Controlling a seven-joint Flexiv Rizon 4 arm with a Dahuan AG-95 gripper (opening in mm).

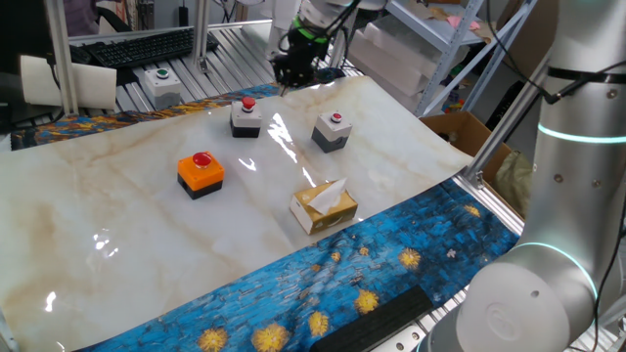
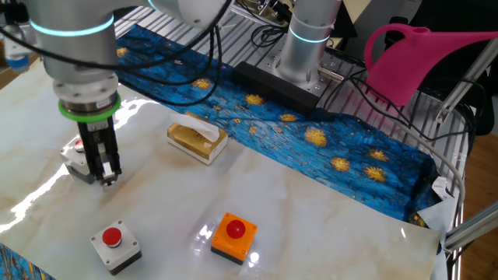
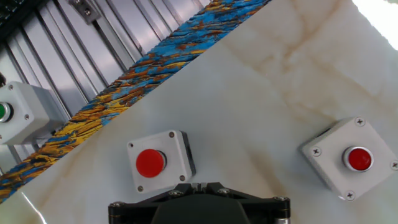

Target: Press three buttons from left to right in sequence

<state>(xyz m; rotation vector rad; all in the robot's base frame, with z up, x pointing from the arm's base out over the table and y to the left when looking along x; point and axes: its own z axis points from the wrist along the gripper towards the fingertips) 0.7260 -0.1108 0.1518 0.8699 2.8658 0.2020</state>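
Observation:
Three buttons stand on the marble tabletop. The orange one on a black base (image 1: 201, 172) (image 2: 234, 236) is at the left. The middle grey one (image 1: 245, 118) (image 2: 115, 246) (image 3: 159, 163) and the right grey one (image 1: 332, 131) (image 2: 77, 156) (image 3: 350, 159) each carry a red cap. My gripper (image 1: 287, 85) (image 2: 107, 180) (image 3: 198, 185) is shut on nothing. It hangs above the table between the two grey buttons, nearer the middle one, and touches neither.
A yellow tissue box (image 1: 323, 206) (image 2: 197, 141) lies in front of the grey buttons. A pale box with a green button (image 1: 161, 86) (image 3: 15, 112) sits off the marble on the metal slats behind. A blue patterned cloth (image 1: 323, 284) covers the table's near edge.

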